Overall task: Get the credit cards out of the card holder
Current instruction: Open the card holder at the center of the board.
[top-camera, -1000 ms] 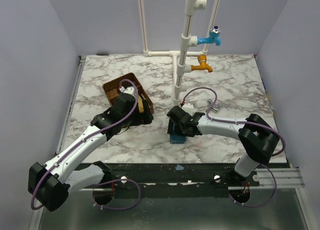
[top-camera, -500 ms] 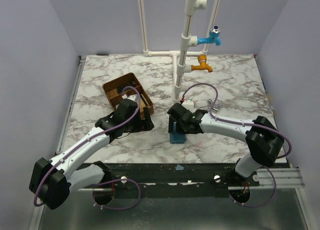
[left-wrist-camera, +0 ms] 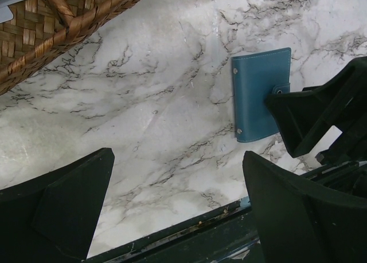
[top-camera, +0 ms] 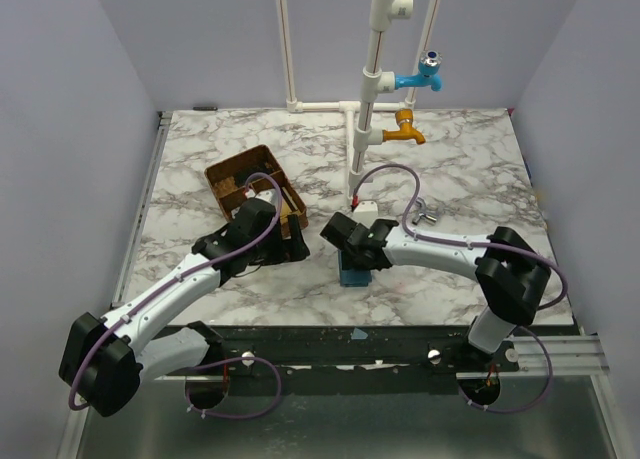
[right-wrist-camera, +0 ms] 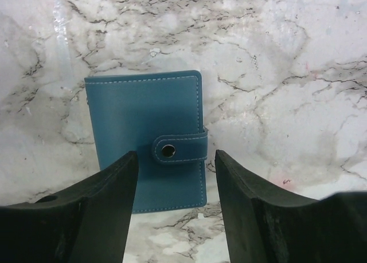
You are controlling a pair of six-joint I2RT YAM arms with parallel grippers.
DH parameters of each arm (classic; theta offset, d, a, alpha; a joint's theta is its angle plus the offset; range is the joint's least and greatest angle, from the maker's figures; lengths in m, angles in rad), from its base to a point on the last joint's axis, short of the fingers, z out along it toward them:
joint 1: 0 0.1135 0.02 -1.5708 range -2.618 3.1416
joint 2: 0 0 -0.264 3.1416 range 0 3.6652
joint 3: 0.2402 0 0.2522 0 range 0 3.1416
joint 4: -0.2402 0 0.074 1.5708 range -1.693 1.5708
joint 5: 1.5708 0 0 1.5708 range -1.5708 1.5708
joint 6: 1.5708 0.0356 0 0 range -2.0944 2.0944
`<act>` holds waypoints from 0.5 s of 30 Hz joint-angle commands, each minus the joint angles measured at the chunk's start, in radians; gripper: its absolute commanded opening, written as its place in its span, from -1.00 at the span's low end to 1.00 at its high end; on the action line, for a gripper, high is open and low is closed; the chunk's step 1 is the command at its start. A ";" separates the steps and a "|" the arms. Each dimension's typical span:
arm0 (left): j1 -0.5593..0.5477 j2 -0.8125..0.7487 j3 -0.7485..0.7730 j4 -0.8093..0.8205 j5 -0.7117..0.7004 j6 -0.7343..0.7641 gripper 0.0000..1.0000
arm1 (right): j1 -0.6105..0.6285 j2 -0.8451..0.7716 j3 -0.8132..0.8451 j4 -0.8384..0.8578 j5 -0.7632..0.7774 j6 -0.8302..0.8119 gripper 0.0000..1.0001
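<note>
Right gripper (right-wrist-camera: 176,160) over closed blue card holder (right-wrist-camera: 143,114)
Jaws parted, astride the snap strap (right-wrist-camera: 182,147), gripping nothing; contact unclear. Left gripper (left-wrist-camera: 178,157) spread wide, empty

No readable text (or numbers).

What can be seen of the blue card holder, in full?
The card holder is a blue, leather-like wallet with pale stitching. It is closed: a strap with a metal snap wraps over one long edge. It lies flat on the marble table, near its front edge. The right gripper hangs above it, jaws open.
</note>
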 commanded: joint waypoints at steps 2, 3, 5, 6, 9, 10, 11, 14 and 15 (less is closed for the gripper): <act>0.004 -0.013 -0.025 0.019 0.020 -0.011 0.97 | 0.004 0.051 0.038 -0.011 0.067 0.000 0.08; 0.004 -0.012 -0.027 0.020 0.020 -0.012 0.97 | 0.003 0.060 0.044 -0.011 0.069 -0.003 0.06; 0.004 -0.011 -0.026 0.019 0.021 -0.012 0.97 | 0.004 0.071 0.053 -0.012 0.068 -0.004 0.01; 0.004 -0.010 -0.027 0.020 0.021 -0.013 0.97 | 0.003 0.074 0.054 -0.011 0.065 -0.005 -0.04; 0.004 -0.006 -0.027 0.021 0.021 -0.012 0.97 | 0.004 0.078 0.053 -0.012 0.061 -0.002 -0.19; 0.004 -0.005 -0.027 0.023 0.021 -0.012 0.97 | 0.006 0.081 0.050 -0.013 0.063 0.001 -0.22; 0.004 -0.002 -0.026 0.025 0.023 -0.012 0.97 | 0.007 0.084 0.046 -0.013 0.061 0.003 -0.26; 0.004 0.006 -0.026 0.030 0.030 -0.012 0.97 | 0.006 0.088 0.029 -0.001 0.047 0.010 -0.36; 0.004 0.008 -0.027 0.030 0.032 -0.013 0.97 | 0.006 0.089 0.017 0.006 0.041 0.011 -0.37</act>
